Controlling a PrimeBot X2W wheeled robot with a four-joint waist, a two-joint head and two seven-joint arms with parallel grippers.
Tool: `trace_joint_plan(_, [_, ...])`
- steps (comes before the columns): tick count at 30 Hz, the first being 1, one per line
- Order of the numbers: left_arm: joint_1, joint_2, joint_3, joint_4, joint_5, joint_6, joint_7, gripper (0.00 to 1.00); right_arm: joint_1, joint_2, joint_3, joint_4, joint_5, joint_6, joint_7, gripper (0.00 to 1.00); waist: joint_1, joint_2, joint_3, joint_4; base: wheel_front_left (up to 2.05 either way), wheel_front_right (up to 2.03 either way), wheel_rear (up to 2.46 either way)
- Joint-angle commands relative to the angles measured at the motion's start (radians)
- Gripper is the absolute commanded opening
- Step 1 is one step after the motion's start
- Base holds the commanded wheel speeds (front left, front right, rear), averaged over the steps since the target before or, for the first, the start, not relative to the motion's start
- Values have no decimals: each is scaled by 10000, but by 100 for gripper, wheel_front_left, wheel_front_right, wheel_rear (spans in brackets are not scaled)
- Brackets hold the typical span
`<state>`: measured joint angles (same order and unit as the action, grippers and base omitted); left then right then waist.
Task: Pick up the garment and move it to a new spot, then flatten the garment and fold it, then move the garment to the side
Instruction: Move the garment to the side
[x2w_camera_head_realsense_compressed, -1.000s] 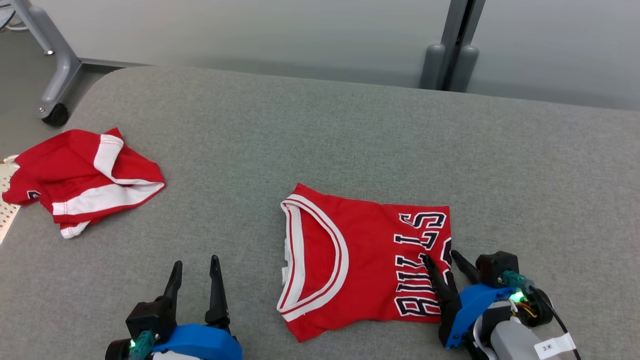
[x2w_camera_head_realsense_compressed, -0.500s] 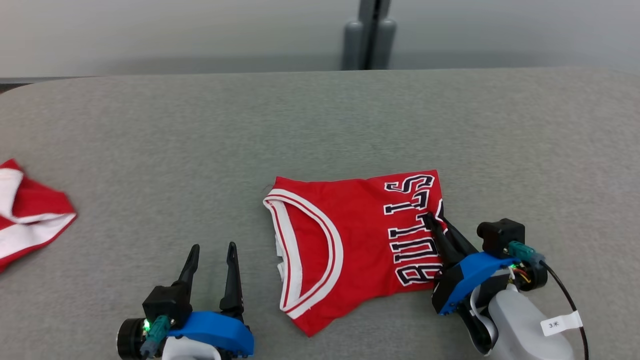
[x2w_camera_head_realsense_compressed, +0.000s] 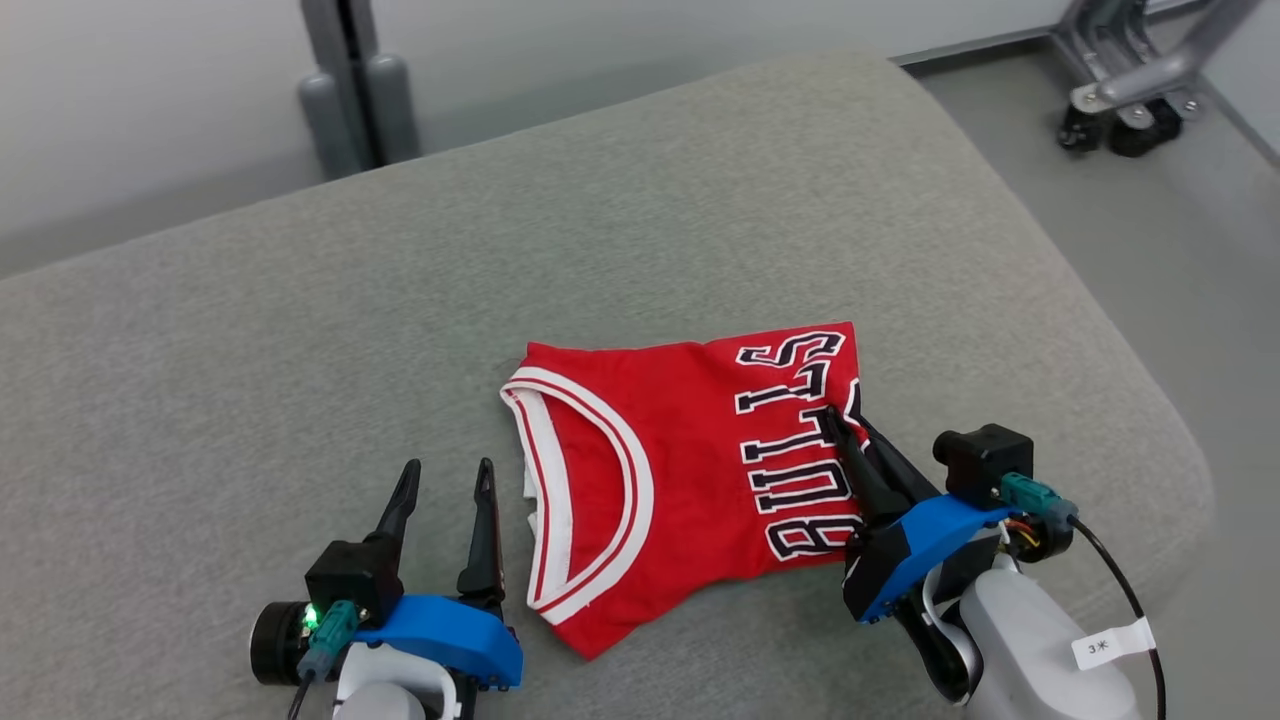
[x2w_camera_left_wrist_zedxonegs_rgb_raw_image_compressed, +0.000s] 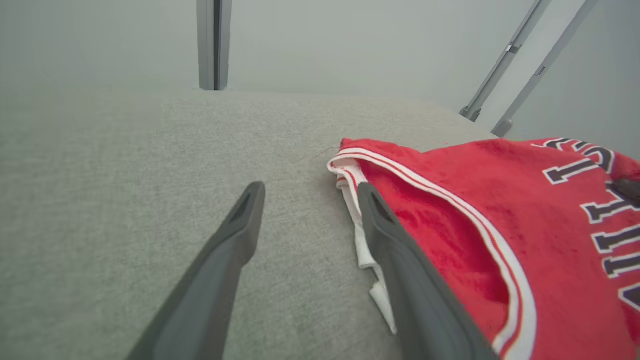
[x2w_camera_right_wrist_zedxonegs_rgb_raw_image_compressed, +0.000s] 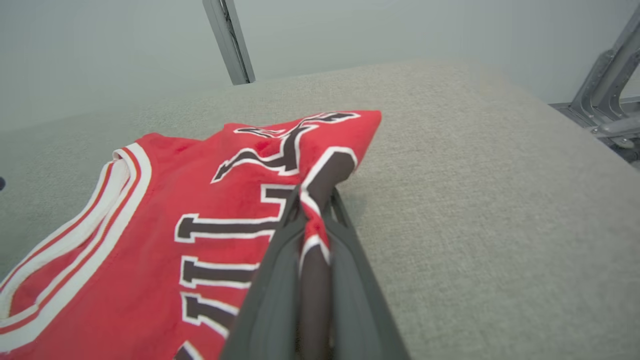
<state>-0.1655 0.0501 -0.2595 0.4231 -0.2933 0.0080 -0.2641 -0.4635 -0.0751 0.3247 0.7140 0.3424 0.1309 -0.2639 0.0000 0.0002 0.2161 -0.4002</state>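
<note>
**A:** Where does the jersey lie, and what holds it?

**B:** The red jersey (x2w_camera_head_realsense_compressed: 680, 480) lies folded at the lower centre of the head view, on the grey padded top (x2w_camera_head_realsense_compressed: 300, 330). My right claw (x2w_camera_head_realsense_compressed: 845, 425) is closed on its right edge, by the lettering. In the right wrist view a pinch of cloth rises between the two fingers. My left claw (x2w_camera_head_realsense_compressed: 448, 470) stands open and empty, just beside the collar (x2w_camera_head_realsense_compressed: 640, 500).

**A:** How will it handle?

**B:** I judge it light, soft and limp. Held at one edge, it will drape and may unfold when dragged. I cannot tell how many layers the pinch takes, though probably more than one. A second hold at the collar side would keep the fold flat.
</note>
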Motion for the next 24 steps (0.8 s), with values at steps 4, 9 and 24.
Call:
trace_joint_plan(4, [-274,8,-28,152,177,-113,-1,100,-40,-252,186,-129,38,-2,-1,0,0,-2,-134,-671,0,0,0])
trace_joint_plan(9, [-452,11,-218,235,233,-156,-1,100,-499,-629,293,43,-201,-2,-1,0,0,-2,174,-480,0,0,0])
trace_joint_plan(24, [-1228,5,-233,268,994,-171,1,100,-3971,-2803,-2077,2798,-2715,-2,-2,0,0,-2,1862,1837,0,0,0])
